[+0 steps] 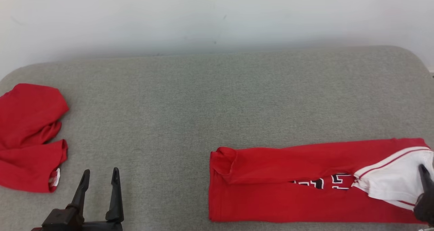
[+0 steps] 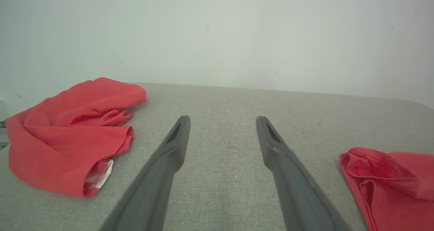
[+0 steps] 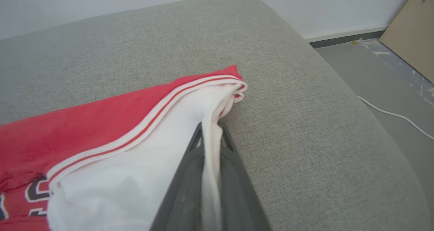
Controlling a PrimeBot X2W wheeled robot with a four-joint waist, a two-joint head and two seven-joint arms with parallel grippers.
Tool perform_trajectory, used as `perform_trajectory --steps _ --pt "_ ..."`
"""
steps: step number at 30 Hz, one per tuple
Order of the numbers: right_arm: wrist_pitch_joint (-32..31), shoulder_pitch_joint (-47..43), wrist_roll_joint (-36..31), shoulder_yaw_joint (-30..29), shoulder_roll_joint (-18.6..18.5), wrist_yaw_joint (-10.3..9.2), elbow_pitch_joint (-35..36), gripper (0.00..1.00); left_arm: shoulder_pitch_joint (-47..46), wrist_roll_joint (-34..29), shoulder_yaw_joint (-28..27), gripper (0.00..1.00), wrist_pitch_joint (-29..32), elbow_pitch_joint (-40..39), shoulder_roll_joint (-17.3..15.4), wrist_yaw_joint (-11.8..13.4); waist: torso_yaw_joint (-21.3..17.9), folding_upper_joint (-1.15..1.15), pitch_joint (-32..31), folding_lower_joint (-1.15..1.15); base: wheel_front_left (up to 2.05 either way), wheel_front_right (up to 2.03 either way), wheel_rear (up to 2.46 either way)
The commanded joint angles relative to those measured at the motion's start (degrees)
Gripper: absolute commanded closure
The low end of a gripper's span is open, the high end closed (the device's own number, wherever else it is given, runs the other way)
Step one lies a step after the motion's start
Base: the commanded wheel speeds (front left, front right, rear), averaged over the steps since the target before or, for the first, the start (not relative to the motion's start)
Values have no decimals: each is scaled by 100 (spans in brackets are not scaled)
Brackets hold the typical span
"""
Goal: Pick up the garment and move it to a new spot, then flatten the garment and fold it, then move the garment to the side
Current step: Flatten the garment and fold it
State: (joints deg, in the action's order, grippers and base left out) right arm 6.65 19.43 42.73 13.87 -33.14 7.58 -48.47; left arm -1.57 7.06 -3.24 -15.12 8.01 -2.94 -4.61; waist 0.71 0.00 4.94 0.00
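Right gripper (image 3: 211,131) sits closest to its wrist cam, fingers pinched together on a white fold of the garment (image 1: 271,190), cloth squeezed btwn them. Grey padded surface (image 1: 203,99) takes up most of the head view, w/ a pale wall (image 1: 217,14) behind. Garment lies at the surface's front right: a long red strip folded lengthwise, dark-and-white lettering peeking out at the fold, white panel w/ red stripe at its right end, where the grip is. Second red garment (image 1: 27,136) lies crumpled at the far left, well apart, white label showing. Left gripper (image 1: 101,171) hovers at lower left, fingers spread wide, nothing btwn them. Off the right end: grey floor (image 3: 390,88) w/ a thin white cable (image 3: 393,114).
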Motion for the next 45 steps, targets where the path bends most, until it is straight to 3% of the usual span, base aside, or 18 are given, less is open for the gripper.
perform_trajectory --steps 1,9,16,22,29,39,41,42,45 --pt "68 31 -66 34 38 -18 213 100 86 36 -42 0 -2 11 3 -21 -103 0 -31 0 0 0 0" --pt "74 -206 -309 191 318 -17 1436 100 15 88 -64 0 -3 51 3 -26 -213 0 -34 0 0 0 0" --pt "-404 -550 -671 309 862 -16 3138 100 -14 106 -38 0 -3 15 0 -8 -215 0 37 0 0 0 0" --pt "-890 -783 -994 477 1400 -16 4082 100 -64 147 70 0 -3 -13 1 33 -70 0 96 0 0 0 0" --pt "-1150 -958 -1170 829 1958 -16 4451 100 -114 173 185 0 -3 -11 2 103 146 0 151 0 0 0 0" --pt "-991 -909 -1361 1347 2521 -16 4000 100 -177 226 284 0 -3 70 2 128 341 0 163 0 0 0 0" --pt "-916 -837 -1486 1390 2539 -16 3850 51 -173 227 301 0 -3 76 2 140 359 0 164 0 0 0 0" --pt "-880 -813 -1512 1412 2557 -16 3787 0 -175 225 283 0 -3 91 2 130 361 0 167 0 0 0 0" --pt "-731 -743 -1553 1357 2575 -16 3694 0 -179 214 239 0 -3 110 1 104 338 0 167 0 0 0 0"
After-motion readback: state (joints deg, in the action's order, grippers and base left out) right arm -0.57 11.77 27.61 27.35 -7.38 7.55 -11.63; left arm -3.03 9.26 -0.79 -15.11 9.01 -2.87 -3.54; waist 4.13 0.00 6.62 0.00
